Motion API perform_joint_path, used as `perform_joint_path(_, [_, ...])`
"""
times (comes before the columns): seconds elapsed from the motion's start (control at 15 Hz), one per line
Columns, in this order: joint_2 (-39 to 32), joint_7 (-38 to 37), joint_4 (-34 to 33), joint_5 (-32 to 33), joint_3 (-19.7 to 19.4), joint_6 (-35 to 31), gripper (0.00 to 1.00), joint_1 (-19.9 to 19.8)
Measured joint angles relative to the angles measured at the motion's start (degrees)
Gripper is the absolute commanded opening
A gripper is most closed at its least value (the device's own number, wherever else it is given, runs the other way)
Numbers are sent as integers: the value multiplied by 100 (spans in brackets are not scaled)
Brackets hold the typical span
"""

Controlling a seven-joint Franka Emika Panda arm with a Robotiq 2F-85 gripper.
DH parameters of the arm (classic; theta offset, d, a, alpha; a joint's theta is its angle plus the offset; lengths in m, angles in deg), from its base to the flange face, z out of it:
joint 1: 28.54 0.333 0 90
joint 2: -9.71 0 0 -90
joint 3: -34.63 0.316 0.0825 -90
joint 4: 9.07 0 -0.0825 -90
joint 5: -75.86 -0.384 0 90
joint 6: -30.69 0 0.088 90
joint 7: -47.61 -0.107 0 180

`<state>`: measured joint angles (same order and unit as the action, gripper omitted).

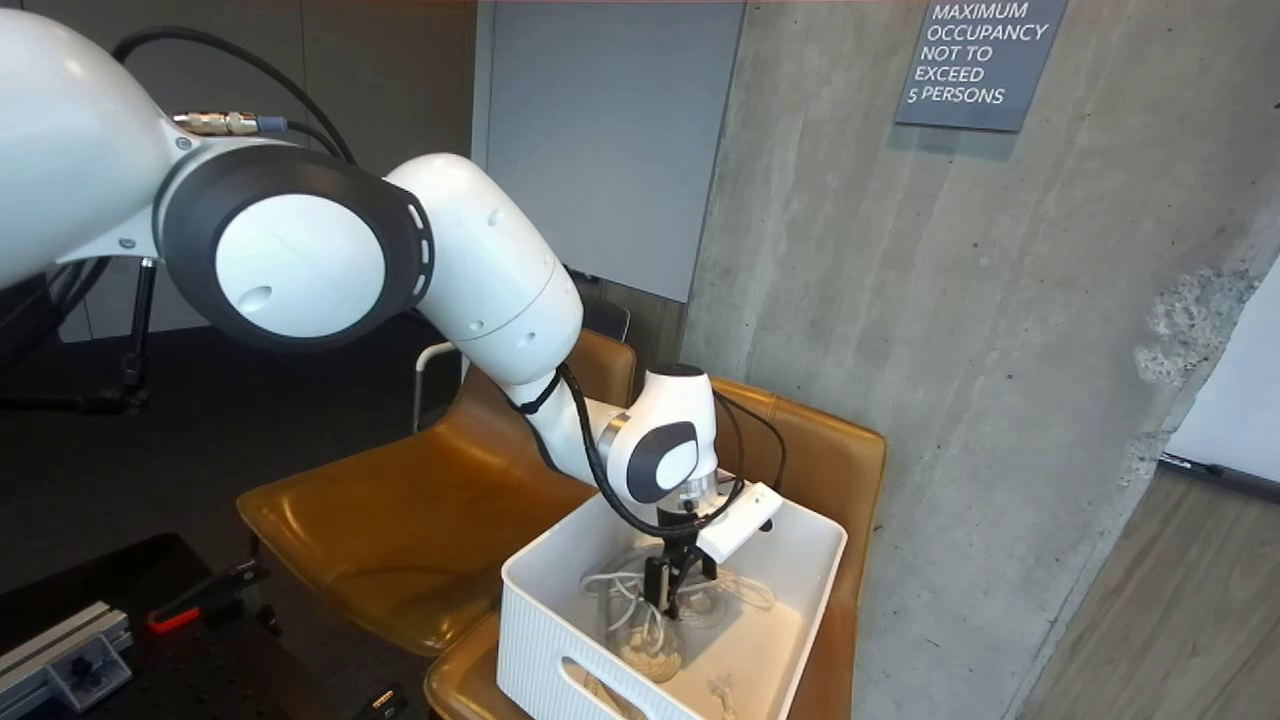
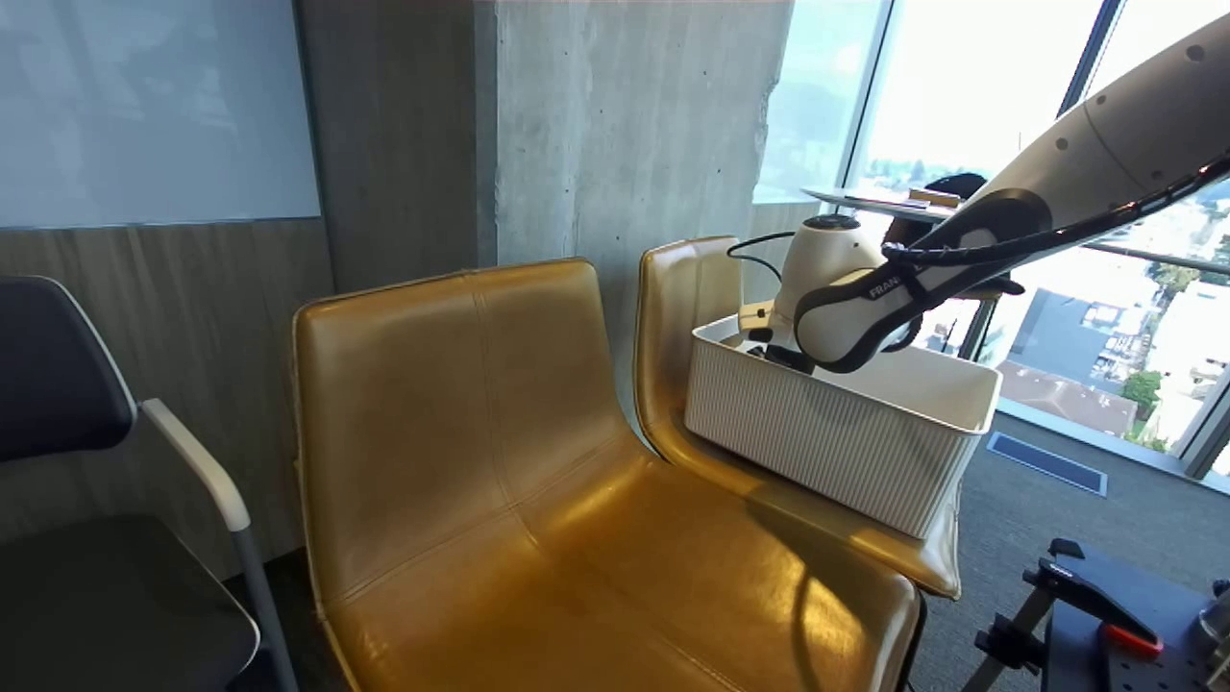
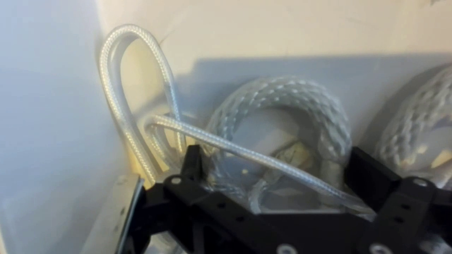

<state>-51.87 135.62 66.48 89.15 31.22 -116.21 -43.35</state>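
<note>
My gripper (image 3: 276,158) points down inside a white ribbed bin (image 1: 555,630). It is open, with its black fingers wide apart in the wrist view. A thin pale braided cord (image 3: 247,152) crosses between the fingers and forms a loop near the bin wall. A thick braided rope (image 3: 282,92) curves in an arch between and beyond the fingertips. Another thick rope (image 3: 402,130) lies past the right finger. The gripper (image 1: 668,592) also shows in an exterior view among pale cords. In an exterior view the bin (image 2: 817,437) hides the fingers. Whether a finger touches the cord I cannot tell.
The bin stands on a tan chair (image 1: 790,430) by a concrete wall (image 1: 1000,350). A second tan chair (image 2: 461,404) is beside it. A dark table (image 2: 1086,644) with a red-handled tool (image 2: 1129,639) stands nearby. A dark office chair (image 2: 115,577) is at one side.
</note>
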Motion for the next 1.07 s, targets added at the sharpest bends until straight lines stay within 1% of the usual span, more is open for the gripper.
perform_joint_path(0.07, [-16,22,-16,0,0,8,74,-8])
perform_joint_path(0.2, [-33,48,-37,0,0,18,59,-20])
perform_joint_path(0.27, [-37,56,-44,0,0,29,50,-32])
perform_joint_path(0.33, [-45,59,-49,0,0,53,43,-45])
perform_joint_path(0.4, [-50,59,-60,0,0,63,34,-63])
perform_joint_path(0.53, [-57,59,-77,-1,0,88,21,-110])
perform_joint_path(0.67, [-58,59,-78,-4,0,125,6,-176])
perform_joint_path(0.73, [-58,59,-78,-5,0,154,0,-214])
perform_joint_path(1.07, [16,58,-70,-5,-18,274,0,-315])
